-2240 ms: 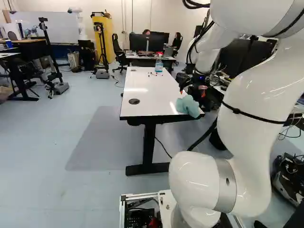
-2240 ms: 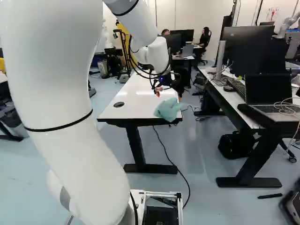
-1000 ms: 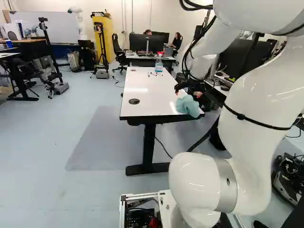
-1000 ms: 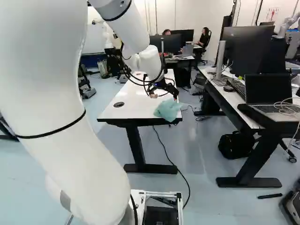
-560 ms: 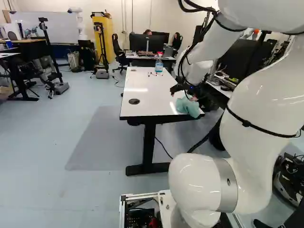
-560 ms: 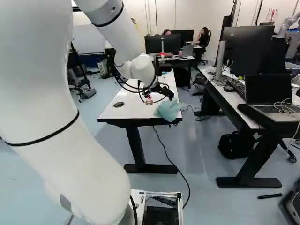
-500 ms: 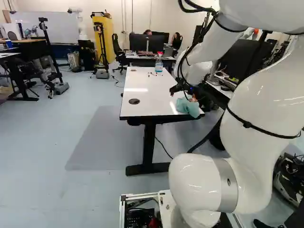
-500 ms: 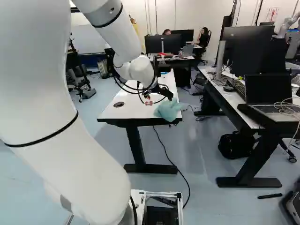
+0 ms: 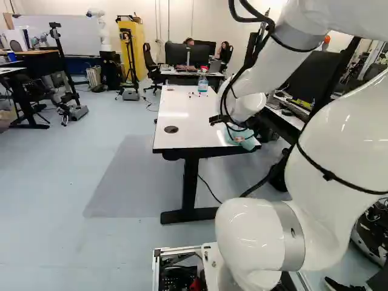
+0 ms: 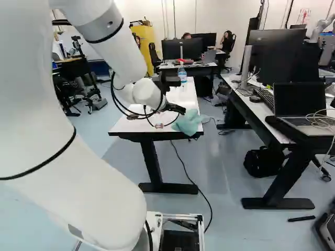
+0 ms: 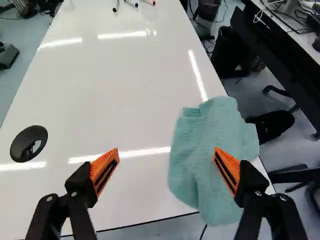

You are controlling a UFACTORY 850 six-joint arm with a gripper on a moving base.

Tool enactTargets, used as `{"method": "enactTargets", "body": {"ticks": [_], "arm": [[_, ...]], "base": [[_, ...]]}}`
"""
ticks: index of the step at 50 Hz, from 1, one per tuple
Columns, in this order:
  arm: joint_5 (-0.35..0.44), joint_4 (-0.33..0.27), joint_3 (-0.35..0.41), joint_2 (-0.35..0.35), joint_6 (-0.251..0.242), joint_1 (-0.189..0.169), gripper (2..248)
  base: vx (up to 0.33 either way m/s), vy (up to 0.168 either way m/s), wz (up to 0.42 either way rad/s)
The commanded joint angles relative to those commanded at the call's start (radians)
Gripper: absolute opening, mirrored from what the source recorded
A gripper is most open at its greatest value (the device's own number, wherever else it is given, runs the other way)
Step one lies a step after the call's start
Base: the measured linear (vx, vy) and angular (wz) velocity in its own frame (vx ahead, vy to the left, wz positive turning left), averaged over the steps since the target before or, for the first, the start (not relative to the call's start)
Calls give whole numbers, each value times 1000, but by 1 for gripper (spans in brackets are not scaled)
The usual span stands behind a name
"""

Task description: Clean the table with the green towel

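Observation:
My gripper (image 10: 156,115) hangs low over the near end of the white table (image 10: 141,128) in the right base view. In the wrist view the gripper (image 11: 166,159) stands wide open, nothing held between its orange pads. The green towel (image 11: 200,130) lies crumpled at the table's near right corner, partly over the edge. One finger shows above the towel; whether it touches cannot be told. The other finger is over bare tabletop. In the left base view the wrist covers part of the towel.
Several markers (image 11: 125,4) lie farther up the table, near a spray bottle (image 9: 202,83). A dark grommet (image 11: 29,143) sits in the tabletop at the left. Right of the table stands a desk (image 10: 256,107) with monitors and a laptop (image 10: 301,107). Another robot (image 9: 100,27) stands far back.
My arm has swung the gripper leftward and closer to the near end of the table in the base views. The towel has not visibly shifted, and the base has stayed put.

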Motion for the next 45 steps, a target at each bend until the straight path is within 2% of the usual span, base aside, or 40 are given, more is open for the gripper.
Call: {"method": "enactTargets", "body": {"ticks": [24,45], "arm": [[251,4,182,83,0,66,247],[415,6,300,137,0,110,247]], "base": [[0,0,0],[0,0,0]]}}
